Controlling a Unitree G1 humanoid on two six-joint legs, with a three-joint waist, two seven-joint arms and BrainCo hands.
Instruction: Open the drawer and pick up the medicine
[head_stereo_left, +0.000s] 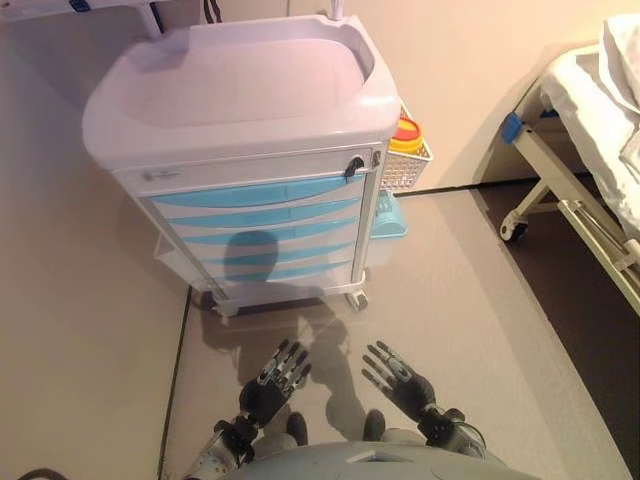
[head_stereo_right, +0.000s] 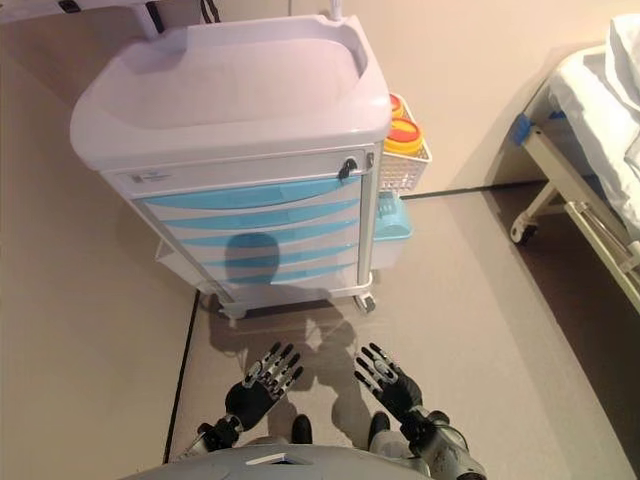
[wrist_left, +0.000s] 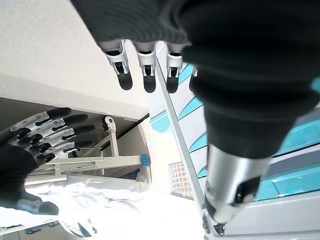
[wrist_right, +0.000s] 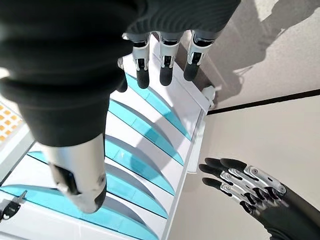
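Note:
A white medical cart (head_stereo_left: 240, 90) stands ahead of me with a stack of drawers (head_stereo_left: 265, 225) that have curved blue handles; all drawers are shut. No medicine shows in any view. My left hand (head_stereo_left: 275, 375) and right hand (head_stereo_left: 398, 375) hang low in front of the cart, well short of it, both open with straight fingers and holding nothing. The left wrist view looks past the left hand's fingers (wrist_left: 145, 70) at the blue drawer fronts. In the right wrist view the right hand's fingers (wrist_right: 167, 65) point at the drawers (wrist_right: 145, 125).
A white wire basket (head_stereo_left: 412, 165) with a yellow-and-red container (head_stereo_left: 406, 135) hangs on the cart's right side, above a blue bin (head_stereo_left: 388, 220). A hospital bed (head_stereo_left: 590, 140) on castors stands at the right. A key sits in the cart's lock (head_stereo_left: 353, 165).

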